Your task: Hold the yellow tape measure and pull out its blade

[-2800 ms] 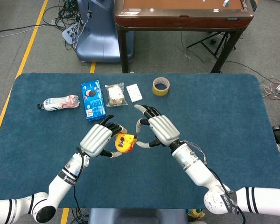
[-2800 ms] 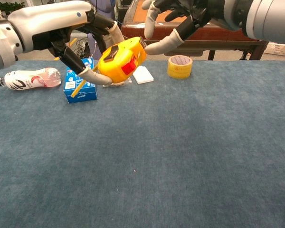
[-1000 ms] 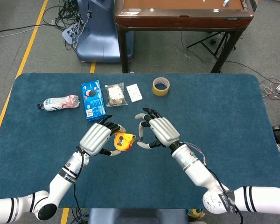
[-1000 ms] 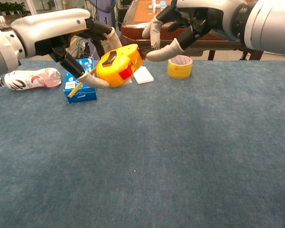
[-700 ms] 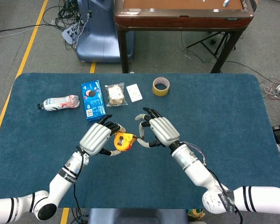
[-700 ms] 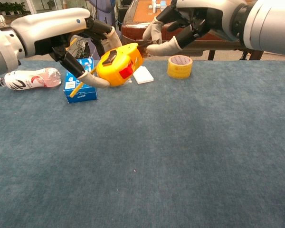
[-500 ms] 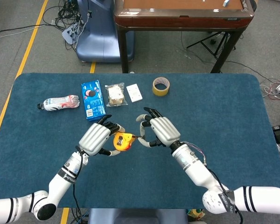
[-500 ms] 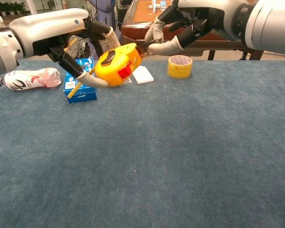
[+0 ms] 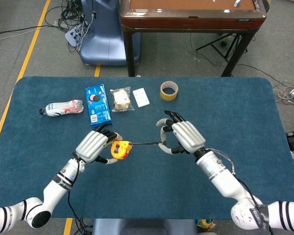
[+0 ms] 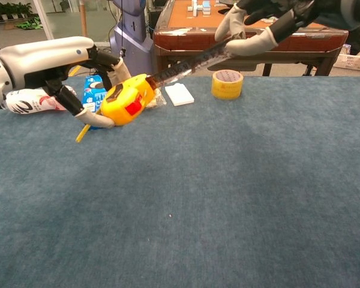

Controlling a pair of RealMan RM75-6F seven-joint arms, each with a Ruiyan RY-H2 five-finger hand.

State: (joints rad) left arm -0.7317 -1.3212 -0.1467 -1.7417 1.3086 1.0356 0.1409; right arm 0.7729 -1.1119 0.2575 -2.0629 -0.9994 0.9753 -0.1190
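Observation:
My left hand point(image 9: 94, 145) point(image 10: 66, 69) grips the yellow tape measure point(image 9: 119, 149) point(image 10: 126, 99), held above the blue table point(image 9: 225, 112). Its case shows a red button and a black top. A dark blade point(image 9: 146, 143) point(image 10: 189, 65) runs out of the case toward my right hand point(image 9: 183, 137) point(image 10: 258, 27), which pinches the blade's end between thumb and finger. The two hands are well apart, with the blade stretched between them.
Along the far side of the table lie a plastic bottle point(image 9: 62, 107), a blue box point(image 9: 97, 104), a wrapped snack point(image 9: 121, 99), a white card point(image 9: 141, 97) and a roll of yellow tape point(image 9: 168, 90) point(image 10: 227, 83). A wooden table point(image 9: 191, 14) stands behind.
The hands have drawn apart: the left moved left with the case, the right moved right holding the blade's end. A length of blade now spans the gap.

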